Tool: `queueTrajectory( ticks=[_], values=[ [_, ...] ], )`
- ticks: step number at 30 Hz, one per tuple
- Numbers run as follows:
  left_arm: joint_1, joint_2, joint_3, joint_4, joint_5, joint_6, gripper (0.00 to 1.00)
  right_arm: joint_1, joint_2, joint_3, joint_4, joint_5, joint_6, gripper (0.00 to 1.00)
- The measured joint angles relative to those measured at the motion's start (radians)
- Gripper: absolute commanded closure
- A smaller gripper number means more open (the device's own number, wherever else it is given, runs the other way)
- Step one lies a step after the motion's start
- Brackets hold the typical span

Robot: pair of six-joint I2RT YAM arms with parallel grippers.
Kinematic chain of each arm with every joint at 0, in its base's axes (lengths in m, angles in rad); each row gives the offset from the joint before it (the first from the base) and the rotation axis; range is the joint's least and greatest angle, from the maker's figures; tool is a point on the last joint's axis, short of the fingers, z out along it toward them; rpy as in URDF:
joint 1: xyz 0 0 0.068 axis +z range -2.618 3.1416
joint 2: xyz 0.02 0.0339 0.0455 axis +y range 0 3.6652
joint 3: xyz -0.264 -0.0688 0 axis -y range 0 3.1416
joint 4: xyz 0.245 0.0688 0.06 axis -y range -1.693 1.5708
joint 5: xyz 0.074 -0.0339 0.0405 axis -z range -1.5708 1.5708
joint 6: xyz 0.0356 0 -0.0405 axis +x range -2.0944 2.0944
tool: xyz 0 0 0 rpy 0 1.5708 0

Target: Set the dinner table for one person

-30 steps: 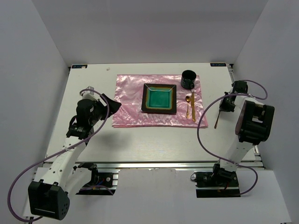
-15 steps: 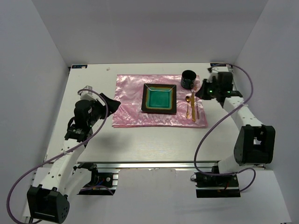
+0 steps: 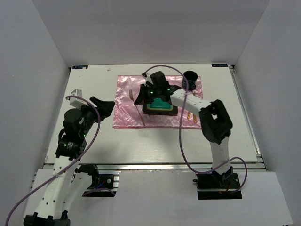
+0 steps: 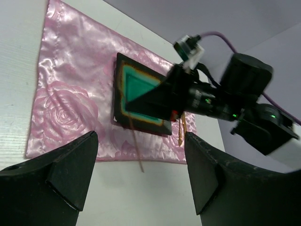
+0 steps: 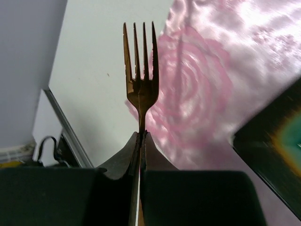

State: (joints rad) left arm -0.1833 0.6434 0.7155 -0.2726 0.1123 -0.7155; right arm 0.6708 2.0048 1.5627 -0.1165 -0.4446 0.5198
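Right gripper [image 5: 140, 136] clenched on fork [image 5: 140, 80], over placemat [image 3: 126, 110] at plate's [image 4: 120, 84] nine o'clock. Fork-placing step. Next you lower, lay it flat beside plate, release.

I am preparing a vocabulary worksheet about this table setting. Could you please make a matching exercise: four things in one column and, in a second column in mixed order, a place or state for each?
Things
1. fork
2. mug
3. square plate
4. left hand

Places or states
A. open, holding nothing
B. at the far right corner of the placemat
C. gripped in the shut right hand, tines pointing away from it
D. on the placemat, teal in its centre

Pairs: 1-C, 2-B, 3-D, 4-A
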Motion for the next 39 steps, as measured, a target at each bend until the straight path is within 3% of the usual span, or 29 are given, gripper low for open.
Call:
queueTrajectory(
  ticks=[8, 14, 29, 31, 35, 37, 39],
  values=[
    [0.000, -0.093, 0.000, -0.117, -0.058, -0.043, 0.16, 0.071, 0.265, 0.264, 0.021, 0.130, 0.193, 1.00],
    [0.000, -0.121, 0.002, -0.167, -0.080, -0.076, 0.16, 0.072, 0.375, 0.352, 0.024, 0.253, 0.241, 1.00],
    [0.000, -0.100, 0.002, -0.162, -0.109, -0.098, 0.16, 0.069, 0.428, 0.383, 0.046, 0.410, 0.206, 1.00],
    [0.000, -0.091, 0.002, -0.160, -0.109, -0.098, 0.16, 0.067, 0.428, 0.370, 0.047, 0.415, 0.207, 0.91],
    [0.000, -0.086, 0.002, -0.160, -0.109, -0.098, 0.16, 0.061, 0.428, 0.369, 0.054, 0.426, 0.201, 0.88],
    [0.000, -0.089, 0.002, -0.160, -0.109, -0.098, 0.16, 0.057, 0.428, 0.369, 0.060, 0.428, 0.196, 0.76],
    [0.000, -0.092, 0.002, -0.159, -0.109, -0.098, 0.16, 0.055, 0.428, 0.366, 0.066, 0.429, 0.187, 0.71]
  ],
)
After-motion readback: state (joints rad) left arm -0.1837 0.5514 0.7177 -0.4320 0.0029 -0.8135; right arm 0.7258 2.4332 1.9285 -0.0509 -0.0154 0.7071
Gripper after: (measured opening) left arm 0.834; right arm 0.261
